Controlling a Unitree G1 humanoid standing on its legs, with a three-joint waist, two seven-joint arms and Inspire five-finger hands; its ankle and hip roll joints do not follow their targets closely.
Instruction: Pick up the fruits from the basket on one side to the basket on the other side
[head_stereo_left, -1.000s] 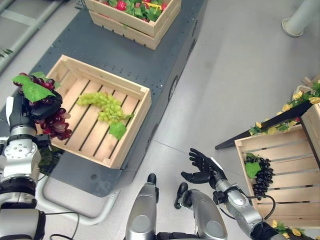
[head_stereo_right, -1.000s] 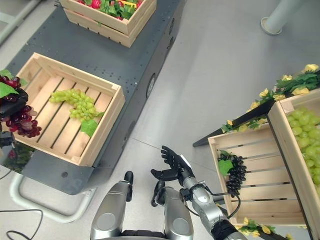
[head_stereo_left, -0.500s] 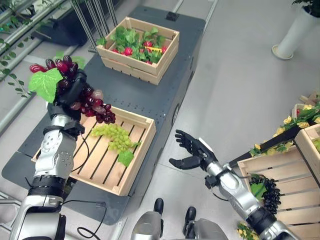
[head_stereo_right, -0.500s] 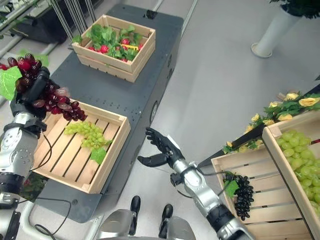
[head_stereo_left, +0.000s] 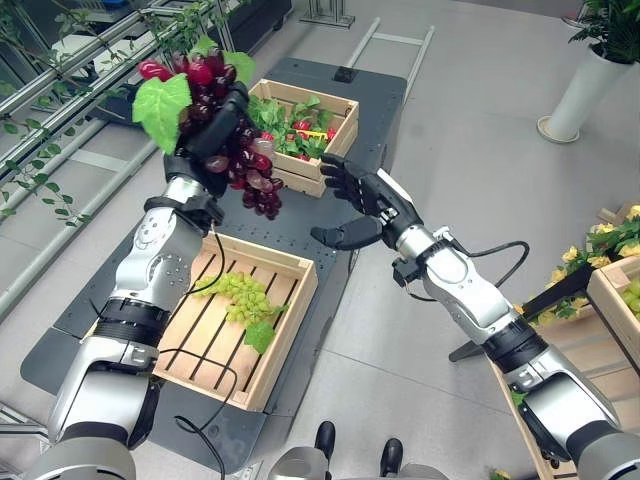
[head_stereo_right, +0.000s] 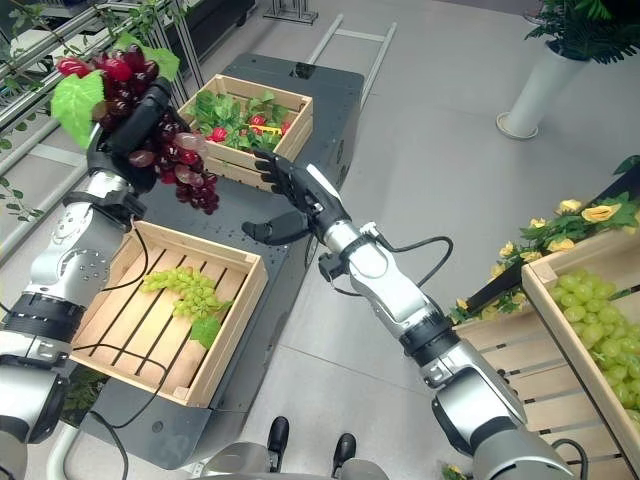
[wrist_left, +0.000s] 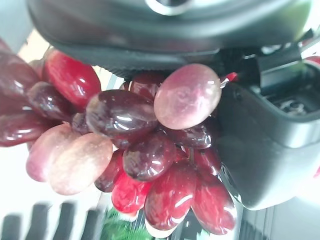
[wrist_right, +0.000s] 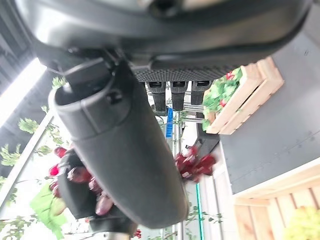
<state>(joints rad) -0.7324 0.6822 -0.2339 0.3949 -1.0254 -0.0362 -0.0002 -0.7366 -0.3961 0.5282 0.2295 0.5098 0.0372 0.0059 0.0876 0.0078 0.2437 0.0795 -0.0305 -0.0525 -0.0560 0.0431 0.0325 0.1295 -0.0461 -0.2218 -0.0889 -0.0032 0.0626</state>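
Now the carry is midway, I judge: the left hand (head_stereo_left: 205, 125) is curled tight round a bunch of glossy dark-red plastic grapes with a green leaf (head_stereo_left: 235, 150), held high above the dark grey bench (head_stereo_left: 300, 215), at about 12 o'clock from the slatted pale-wood crate holding green grapes (head_stereo_left: 275, 330). The right hand (head_stereo_left: 365, 195), fingers spread and empty, is still moving up towards the bunch at its 3 o'clock, so the next move likely calls for a handover, then a swing to the wooden crates at 4 o'clock (head_stereo_right: 600, 330). No legible writing shows.

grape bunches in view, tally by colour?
Red: 1, held up in the left hand as red bunch
Green: 2, green bunch in the near crate, green grapes in the right-side crate
Total: 3
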